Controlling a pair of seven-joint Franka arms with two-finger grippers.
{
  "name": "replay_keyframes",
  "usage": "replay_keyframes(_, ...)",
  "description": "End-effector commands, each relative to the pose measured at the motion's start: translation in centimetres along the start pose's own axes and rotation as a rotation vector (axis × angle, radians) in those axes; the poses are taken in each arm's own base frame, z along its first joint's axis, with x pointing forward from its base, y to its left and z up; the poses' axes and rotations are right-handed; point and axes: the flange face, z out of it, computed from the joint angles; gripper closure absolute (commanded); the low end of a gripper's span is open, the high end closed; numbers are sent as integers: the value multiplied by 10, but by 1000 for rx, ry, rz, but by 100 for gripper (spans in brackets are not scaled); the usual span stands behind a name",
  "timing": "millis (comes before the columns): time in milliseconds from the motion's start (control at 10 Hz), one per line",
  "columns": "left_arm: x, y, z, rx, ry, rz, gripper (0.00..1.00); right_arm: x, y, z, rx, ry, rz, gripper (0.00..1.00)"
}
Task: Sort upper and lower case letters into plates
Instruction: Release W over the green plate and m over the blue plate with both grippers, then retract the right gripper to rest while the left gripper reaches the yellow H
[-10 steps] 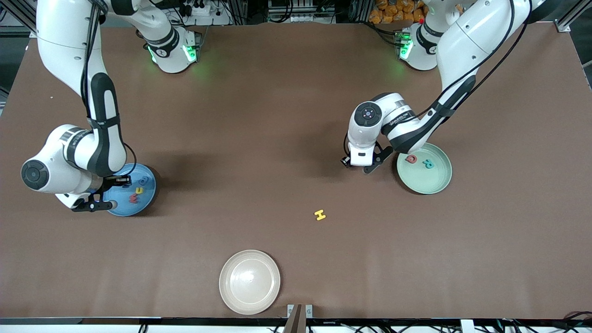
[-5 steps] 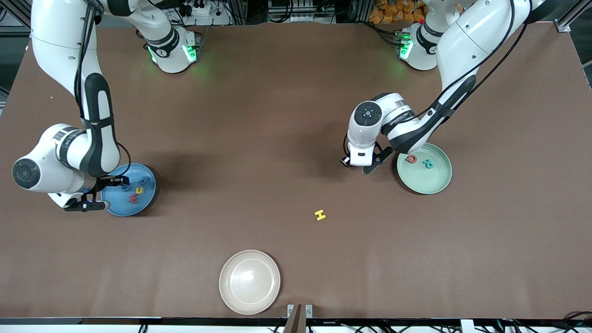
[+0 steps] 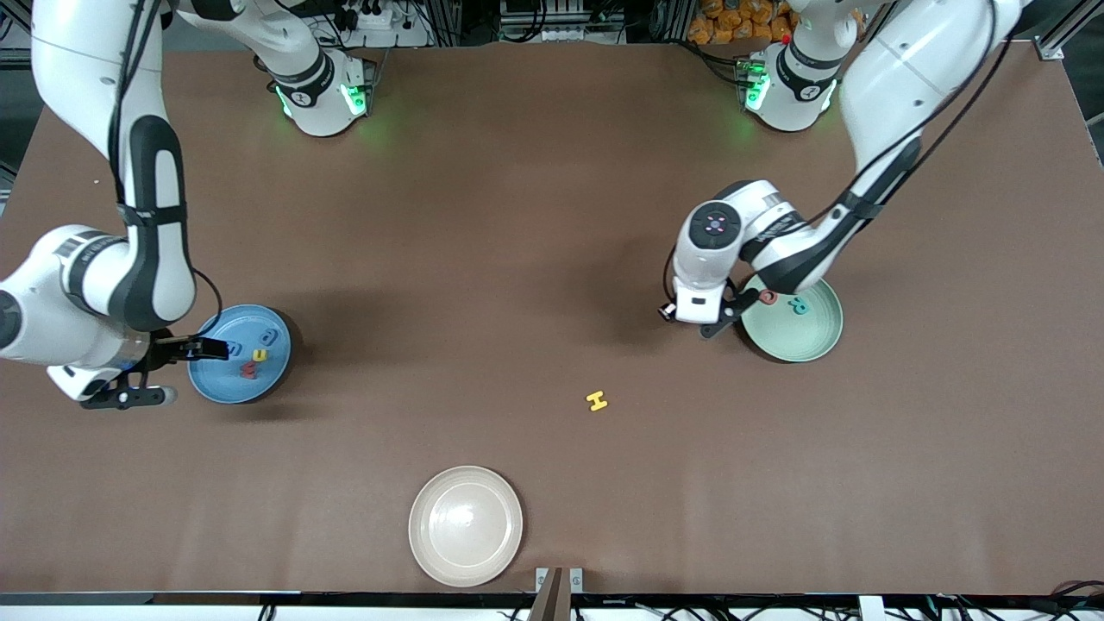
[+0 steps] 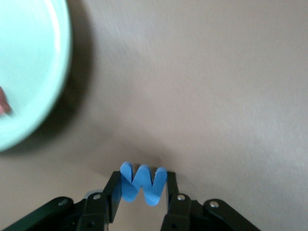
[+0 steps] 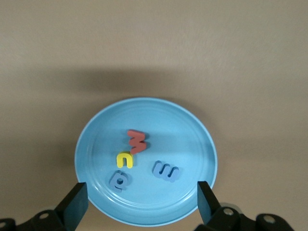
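The loose yellow letter [image 3: 597,400] on the table reads H. In the mint green plate [image 3: 806,341] a teal letter [image 3: 799,304] reads R. The left gripper [image 4: 143,198] clamps a blue letter [image 4: 143,182] reading W.

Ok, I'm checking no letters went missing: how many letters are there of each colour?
Blue letters: 3, counting the W in the left gripper
Red letters: 2
Yellow letters: 2
Teal letter: 1
Total: 8
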Motion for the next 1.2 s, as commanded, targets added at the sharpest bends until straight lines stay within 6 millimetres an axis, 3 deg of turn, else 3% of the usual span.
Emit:
replay_keyframes(0, 44, -34, -26, 21, -12, 118, 80, -3, 1, -24, 12, 24, -13, 0)
replay_keyframes(200, 71, -57, -35, 36, -36, 178, 80, -8, -8, -49, 49, 26, -16, 0)
replay_keyframes(500, 88, -89, -9, 52, -29, 296, 77, -16, -24, -88, 9, 28, -15, 0)
replay_keyframes(700, 98, -118, 11, 26, 19, 350, 76, -29, -59, -122, -45, 32, 6, 0)
replay_keyframes(800, 102, -123, 13, 24, 18, 372, 68, -43, -70, -150, -38, 43, -7, 0)
replay_keyframes(900, 101, -119, 11, 21, 24, 371, 1, -58, -73, -176, -29, 56, -20, 0)
replay_keyframes(1000, 100, -115, 8, 12, 20, 368, 0, -69, -76, -198, -23, 74, -28, 0)
replay_keyframes(1100, 88, -95, -8, -23, 16, 365, 0, -79, -85, -217, -23, 96, -47, 0)
